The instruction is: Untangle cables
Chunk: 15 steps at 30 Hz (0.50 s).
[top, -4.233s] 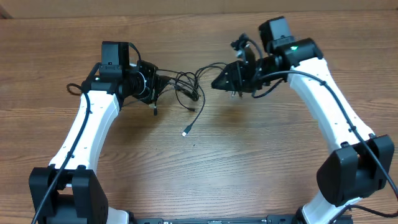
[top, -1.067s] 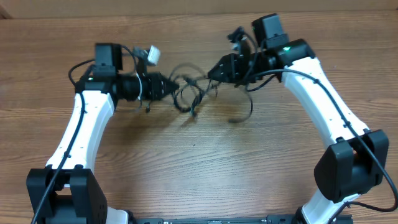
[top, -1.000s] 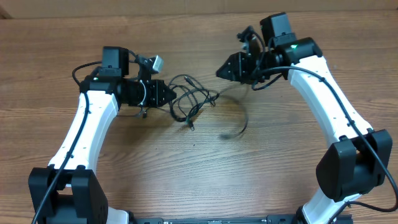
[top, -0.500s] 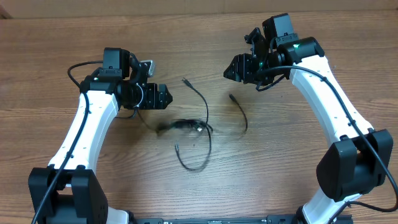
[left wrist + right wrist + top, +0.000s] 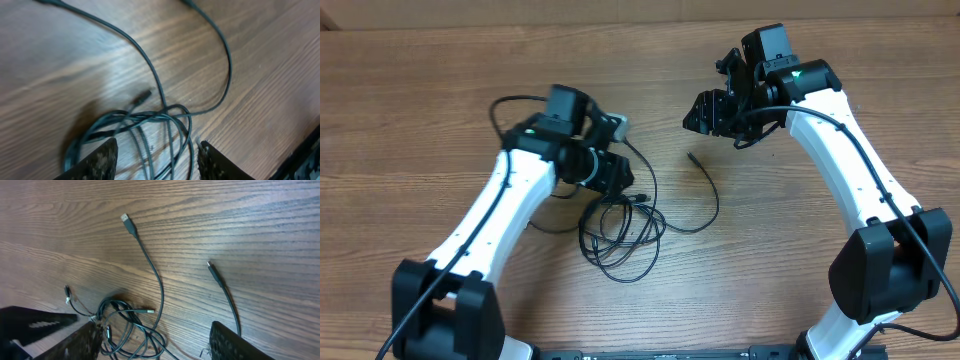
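Black cables heaped; left pincer spread above them; right pincer spread

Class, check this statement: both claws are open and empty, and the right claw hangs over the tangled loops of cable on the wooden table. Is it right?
Not quite: it is the left claw that hangs over the tangled loops of cable, as the overhead view shows. The right claw is well apart from them. The rest stands: both claws are open and empty, and the loops lie on the wooden table.
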### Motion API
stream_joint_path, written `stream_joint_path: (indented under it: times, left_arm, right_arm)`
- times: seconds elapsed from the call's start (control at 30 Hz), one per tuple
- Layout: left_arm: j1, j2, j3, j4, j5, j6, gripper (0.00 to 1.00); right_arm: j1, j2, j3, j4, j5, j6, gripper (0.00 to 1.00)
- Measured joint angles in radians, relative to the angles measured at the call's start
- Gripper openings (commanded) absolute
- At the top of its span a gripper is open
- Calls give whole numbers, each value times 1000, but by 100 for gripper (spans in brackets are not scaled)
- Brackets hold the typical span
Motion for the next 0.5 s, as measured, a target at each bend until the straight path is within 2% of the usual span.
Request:
stream_joint_path:
  times: [0.1, 0.27, 0.5]
  left_arm:
    - [-43, 54, 0, -6, -35, -72, 48]
    - [-47, 131, 0, -158, -183, -343, 54]
    - [-49, 137, 0, -196, -303, -465, 63]
  right_arm:
    - [0, 0, 0, -10, 7, 0, 67]
    - [0, 0, 0, -31, 7, 1, 71]
    - [0, 0, 0, -40, 8, 0, 72]
